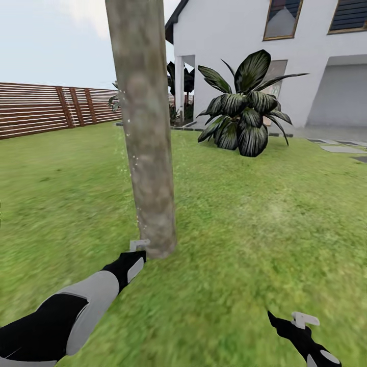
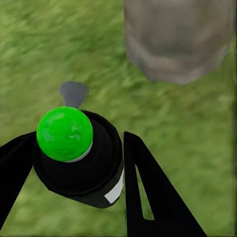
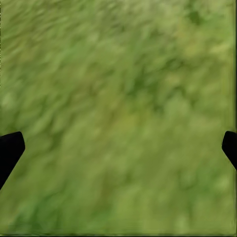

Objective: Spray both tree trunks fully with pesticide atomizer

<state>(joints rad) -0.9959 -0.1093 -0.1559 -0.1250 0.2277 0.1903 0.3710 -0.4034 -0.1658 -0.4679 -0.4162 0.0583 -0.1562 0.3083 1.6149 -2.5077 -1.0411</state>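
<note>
On my far left in the head view, the wooden fence [image 1: 46, 107] of brown horizontal slats runs along the edge of the lawn [image 1: 244, 229]. My left arm [image 1: 76, 306] reaches forward over the grass, and its left end effector [image 1: 138, 248] sits low at the foot of the tree trunk [image 1: 145, 127], just beside the base. In the left wrist view I see that end effector [image 2: 79, 163] clamped on the pesticide atomizer [image 2: 79, 163]: 2 black fingers [image 2: 153, 192] sit on either side of its dark round body, which carries a bright green ball on top and a small grey nozzle pointing ahead over the grass. The trunk base [image 2: 177, 39] stands a little beyond the nozzle, near but apart from it. In the head view, small pale specks dot the left side of the grey-brown mottled bark from about mid-height downward.

Past the trunk, a broad-leaved plant [image 1: 244, 112] with dark striped leaves grows on the lawn in front of a white house [image 1: 265, 61], and flat paving slabs [image 1: 341, 149] lie in the grass at the far right.

Lower right in the head view, my right end effector [image 1: 300, 326] hangs over bare grass, well apart from the trunk. In the right wrist view its 2 dark fingertips [image 3: 10, 150] stand at opposite edges, spread wide with only grass [image 3: 118, 118] between them.
</note>
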